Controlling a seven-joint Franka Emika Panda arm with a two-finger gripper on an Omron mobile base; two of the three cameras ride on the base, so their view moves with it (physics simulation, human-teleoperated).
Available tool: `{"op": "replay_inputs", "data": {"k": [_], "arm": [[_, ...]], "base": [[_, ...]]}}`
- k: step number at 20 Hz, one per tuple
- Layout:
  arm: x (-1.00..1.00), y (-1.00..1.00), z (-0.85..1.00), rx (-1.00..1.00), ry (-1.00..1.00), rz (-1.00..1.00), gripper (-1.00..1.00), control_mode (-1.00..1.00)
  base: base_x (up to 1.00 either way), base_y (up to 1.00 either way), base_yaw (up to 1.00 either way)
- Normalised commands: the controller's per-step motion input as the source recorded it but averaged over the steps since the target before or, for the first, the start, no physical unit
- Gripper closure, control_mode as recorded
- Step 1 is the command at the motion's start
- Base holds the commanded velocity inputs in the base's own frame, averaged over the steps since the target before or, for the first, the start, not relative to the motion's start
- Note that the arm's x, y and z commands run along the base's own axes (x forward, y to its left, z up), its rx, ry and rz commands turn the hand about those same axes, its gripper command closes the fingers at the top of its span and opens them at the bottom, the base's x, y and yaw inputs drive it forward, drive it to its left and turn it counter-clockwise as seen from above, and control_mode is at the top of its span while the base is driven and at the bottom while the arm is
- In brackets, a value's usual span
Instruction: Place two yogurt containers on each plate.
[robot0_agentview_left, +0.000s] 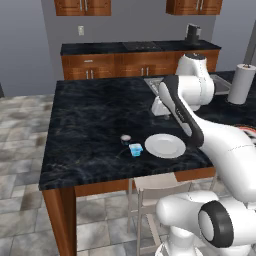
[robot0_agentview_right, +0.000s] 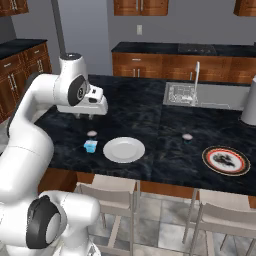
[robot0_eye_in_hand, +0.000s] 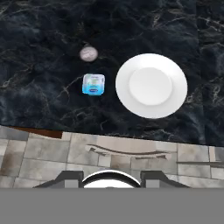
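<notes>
Gripper (robot0_agentview_right: 85, 116) hovering over the black marble counter (robot0_agentview_right: 145, 112), jaw state impossible to tell.
Judging: no cup plated; next, descending on the translucent light-blue yogurt cup (robot0_eye_in_hand: 93, 84) near the front edge, beside the plain white round plate (robot0_eye_in_hand: 151, 85).

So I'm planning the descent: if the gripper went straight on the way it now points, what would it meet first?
Probably bare counter near its front edge, or the floor just beyond; depth is unclear. The light blue yogurt cup and white plate lie a little off that line.
</notes>
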Motion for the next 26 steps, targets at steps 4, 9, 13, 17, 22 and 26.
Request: {"op": "replay_inputs", "data": {"k": [4, 9, 13, 17, 22, 26], "arm": [[-0.01, 0.0, -0.13, 0.0, -0.05, 0.0, -1.0, -1.0], [0.05, 0.16, -0.42, 0.0, -0.18, 0.0, -1.0, -1.0], [0.04, 0.42, -0.6, 0.02, -0.22, 0.01, -1.0, -1.0], [0.01, 0.46, -0.69, 0.0, -0.05, 0.01, -1.0, -1.0], [0.45, 0.18, -0.57, 0.0, 0.03, 0.0, -1.0, -1.0], [0.55, 0.01, -0.33, 0.0, 0.08, 0.0, -1.0, -1.0]], "base": [[0.0, 0.0, 0.0], [0.0, 0.0, 0.0], [0.0, 0.0, 0.0], [0.0, 0.0, 0.0], [0.0, 0.0, 0.0], [0.0, 0.0, 0.0]]}}
